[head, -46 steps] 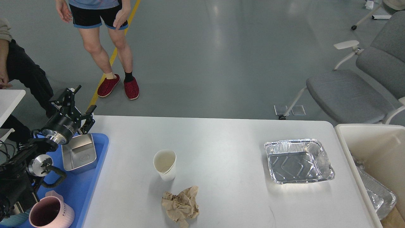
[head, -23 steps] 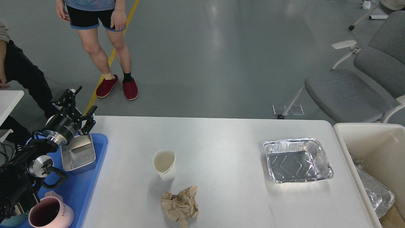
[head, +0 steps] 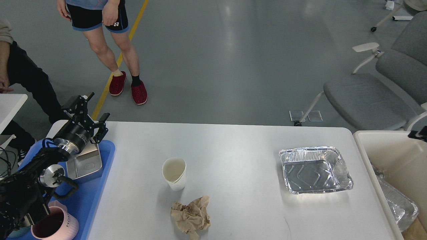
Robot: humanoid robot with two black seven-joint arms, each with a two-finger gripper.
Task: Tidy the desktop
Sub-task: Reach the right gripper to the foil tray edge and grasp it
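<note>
The white desktop (head: 233, 143) holds a white paper cup (head: 173, 173) upright near the middle. A crumpled brown paper (head: 190, 216) lies just in front of the cup. An empty foil tray (head: 315, 170) sits at the right. My left gripper (head: 98, 106) is open and empty, raised above the far left corner of the desktop, over the back of a steel box (head: 85, 161). A small dark part (head: 418, 134) shows at the right edge above the bin. It may be my right gripper, and its fingers cannot be told apart.
A blue tray (head: 93, 193) at the left holds the steel box and a pink mug (head: 55, 226). A cream bin (head: 393, 156) at the right holds foil trays (head: 398, 203). A person (head: 110, 50) stands beyond the table's far left, and a grey chair (head: 367, 96) stands at the far right.
My left gripper has moved a little right and forward, still open. The dark part has appeared at the right edge. The standing person has shifted a step.
</note>
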